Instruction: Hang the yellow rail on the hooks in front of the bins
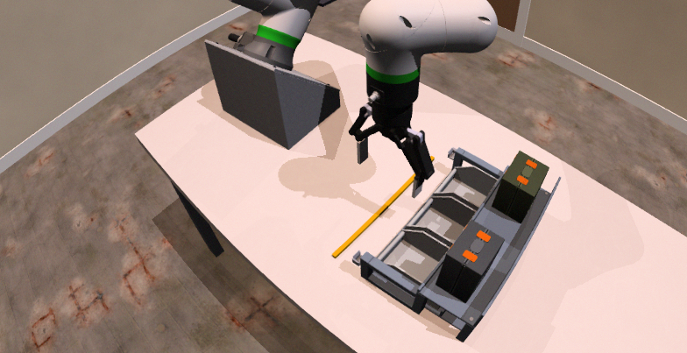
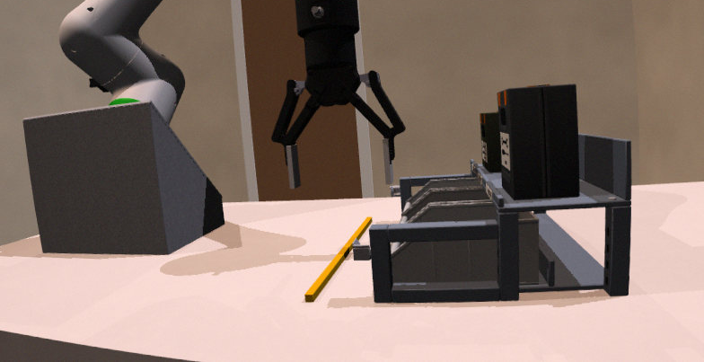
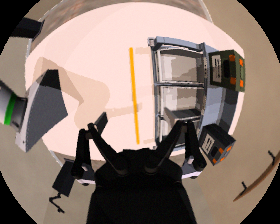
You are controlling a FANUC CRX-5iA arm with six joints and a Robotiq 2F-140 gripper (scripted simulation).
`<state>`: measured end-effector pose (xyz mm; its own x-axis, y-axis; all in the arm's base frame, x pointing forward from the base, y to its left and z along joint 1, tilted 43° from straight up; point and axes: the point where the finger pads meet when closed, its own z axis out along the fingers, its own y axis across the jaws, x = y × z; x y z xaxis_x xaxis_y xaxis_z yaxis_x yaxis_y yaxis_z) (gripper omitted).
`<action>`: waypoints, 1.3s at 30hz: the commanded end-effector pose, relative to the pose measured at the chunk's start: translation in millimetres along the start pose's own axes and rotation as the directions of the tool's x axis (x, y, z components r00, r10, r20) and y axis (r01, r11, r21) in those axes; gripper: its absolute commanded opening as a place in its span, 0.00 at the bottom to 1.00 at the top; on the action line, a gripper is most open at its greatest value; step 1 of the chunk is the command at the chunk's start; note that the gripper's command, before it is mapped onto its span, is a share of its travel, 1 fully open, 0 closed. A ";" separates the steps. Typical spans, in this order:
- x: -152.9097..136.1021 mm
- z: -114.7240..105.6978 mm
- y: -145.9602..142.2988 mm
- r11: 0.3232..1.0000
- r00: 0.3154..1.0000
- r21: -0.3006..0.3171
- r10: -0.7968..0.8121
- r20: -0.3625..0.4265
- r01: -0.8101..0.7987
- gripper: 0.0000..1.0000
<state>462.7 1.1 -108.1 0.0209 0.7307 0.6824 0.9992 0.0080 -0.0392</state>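
Observation:
The yellow rail [image 1: 370,221] [image 2: 339,258] [image 3: 134,96] lies flat on the table [image 1: 216,167], parallel to the front of the grey bin rack [image 1: 385,273] [image 2: 434,231] [image 3: 177,46] and a little clear of it. One hook [image 1: 357,256] [image 2: 359,252] sticks out at the rack's near end, the other hook [image 1: 452,152] [image 2: 394,189] at its far end; both are bare. My gripper [image 1: 389,173] [image 2: 340,181] [image 3: 135,114] is wide open and empty. It points down and hangs well above the middle of the rail.
Two dark boxes [image 1: 521,184] [image 1: 471,261] [image 2: 540,137] stand on the rack's rear shelf behind three bins. A large grey wedge block [image 1: 259,95] [image 2: 98,181] [image 3: 40,112] stands at the arm's base, left of the rail.

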 end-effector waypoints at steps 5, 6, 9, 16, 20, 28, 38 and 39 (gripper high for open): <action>0.4 -0.8 0.2 1.000 1.000 0.000 0.000 0.000 0.000 1.00; 0.4 -0.8 0.2 1.000 1.000 0.000 0.000 0.000 0.000 1.00; 0.4 -0.8 0.2 1.000 1.000 0.000 0.000 0.000 0.000 1.00; 2.1 -2.7 0.3 1.000 1.000 0.000 0.000 0.000 0.000 1.00; 2.1 -2.7 0.3 1.000 1.000 0.000 0.000 0.000 0.000 1.00; 2.1 -2.7 0.3 1.000 1.000 0.000 0.000 0.000 0.000 0.30; 2.1 -2.7 0.3 1.000 1.000 0.000 0.000 0.000 0.000 0.30; 2.1 -2.7 0.3 1.000 1.000 0.000 0.000 0.000 0.000 0.30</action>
<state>463.1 1.1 -104.8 0.0209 0.7307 0.6823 0.9992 0.0080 -0.0392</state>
